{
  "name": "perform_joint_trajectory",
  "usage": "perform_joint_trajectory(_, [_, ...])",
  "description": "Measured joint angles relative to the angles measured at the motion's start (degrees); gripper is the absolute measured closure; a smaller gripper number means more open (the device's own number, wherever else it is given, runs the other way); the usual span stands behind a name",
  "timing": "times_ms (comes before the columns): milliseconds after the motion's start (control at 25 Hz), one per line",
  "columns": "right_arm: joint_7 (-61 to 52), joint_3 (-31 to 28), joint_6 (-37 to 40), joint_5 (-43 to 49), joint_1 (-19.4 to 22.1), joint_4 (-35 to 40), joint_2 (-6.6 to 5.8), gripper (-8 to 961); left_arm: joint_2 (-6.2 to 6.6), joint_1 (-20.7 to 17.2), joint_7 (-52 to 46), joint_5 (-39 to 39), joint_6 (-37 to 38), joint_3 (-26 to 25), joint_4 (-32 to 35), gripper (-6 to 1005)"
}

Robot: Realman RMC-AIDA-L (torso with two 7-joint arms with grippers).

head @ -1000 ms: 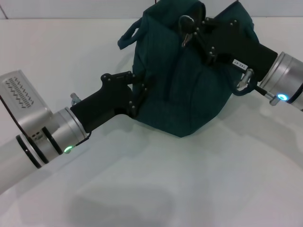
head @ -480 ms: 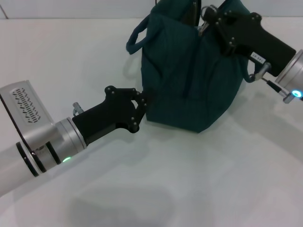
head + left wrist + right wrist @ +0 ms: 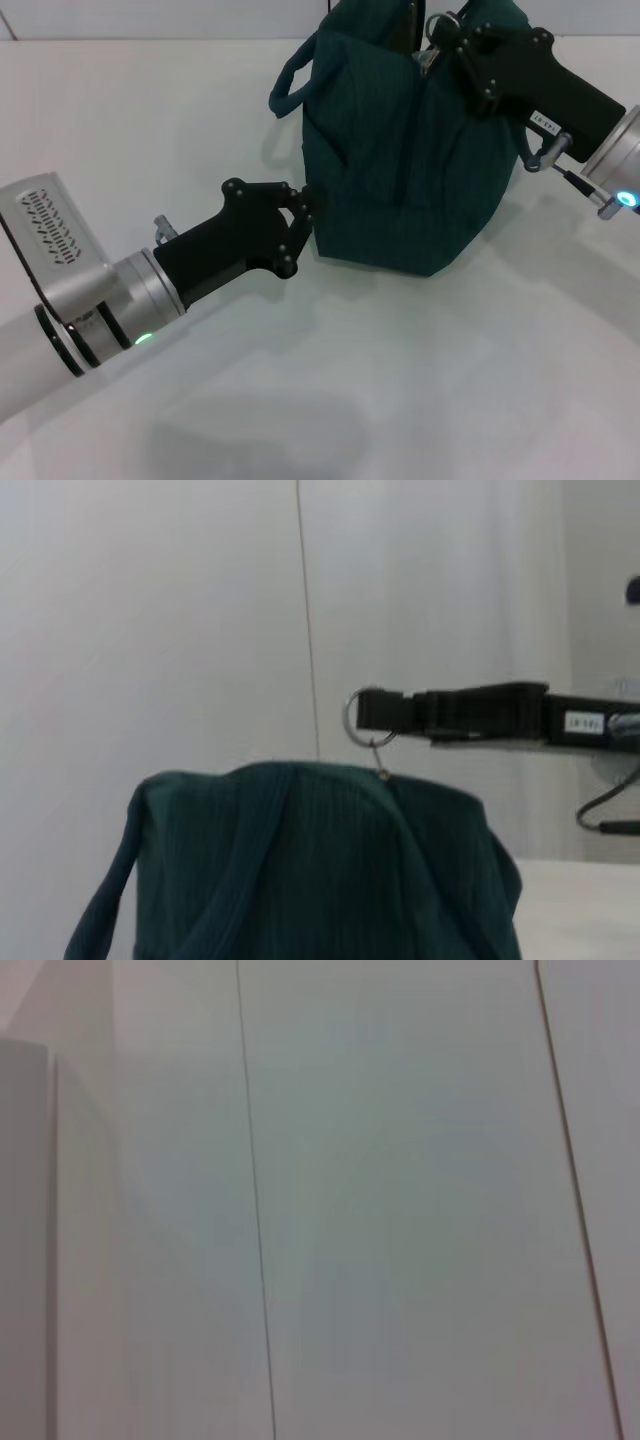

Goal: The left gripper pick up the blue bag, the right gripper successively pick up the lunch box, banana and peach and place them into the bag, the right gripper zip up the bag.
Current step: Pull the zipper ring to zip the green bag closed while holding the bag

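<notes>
The blue bag [image 3: 400, 160] stands on the white table, its top partly unzipped, with one loop handle [image 3: 290, 75] hanging on its left side. My right gripper [image 3: 450, 35] is at the bag's top edge, shut on the metal ring of the zipper pull [image 3: 437, 24]. In the left wrist view the same ring [image 3: 358, 717] sits in the right gripper [image 3: 378, 712] just above the bag [image 3: 300, 870]. My left gripper [image 3: 298, 235] rests against the bag's lower left edge. The lunch box, banana and peach are out of view.
The white table [image 3: 380, 380] spreads out in front of the bag. A cable loop [image 3: 535, 155] hangs from the right wrist beside the bag. The right wrist view holds only a pale panelled wall [image 3: 400, 1200].
Over the last second the bag shifted right as the right gripper drew the zipper pull to the right. The left gripper dropped slightly along the bag's left edge.
</notes>
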State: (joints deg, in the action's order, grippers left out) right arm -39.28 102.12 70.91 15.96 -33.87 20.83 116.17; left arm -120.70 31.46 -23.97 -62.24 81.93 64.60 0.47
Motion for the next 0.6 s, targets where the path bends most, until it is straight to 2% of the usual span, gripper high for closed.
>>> perform_joint_trajectory(80, [0.0, 0.04, 0.0, 0.12, -0.12, 0.0, 0.01, 947, -0.04, 0.03, 0.16, 0.01, 0.67, -0.01, -0.24, 999])
perform_joint_trajectory(280, [0.0, 0.09, -0.08, 0.16, -0.22, 0.07, 0.02, 947, -0.06, 1.0, -1.37, 1.24, 1.12, -0.01, -0.84, 895])
perform_joint_trajectory(600, [0.0, 0.22, -0.13, 0.28, -0.35, 0.4, 0.02, 947, -0.07, 5.56, -4.25, 3.11, 0.71, 0.0, -3.55, 709])
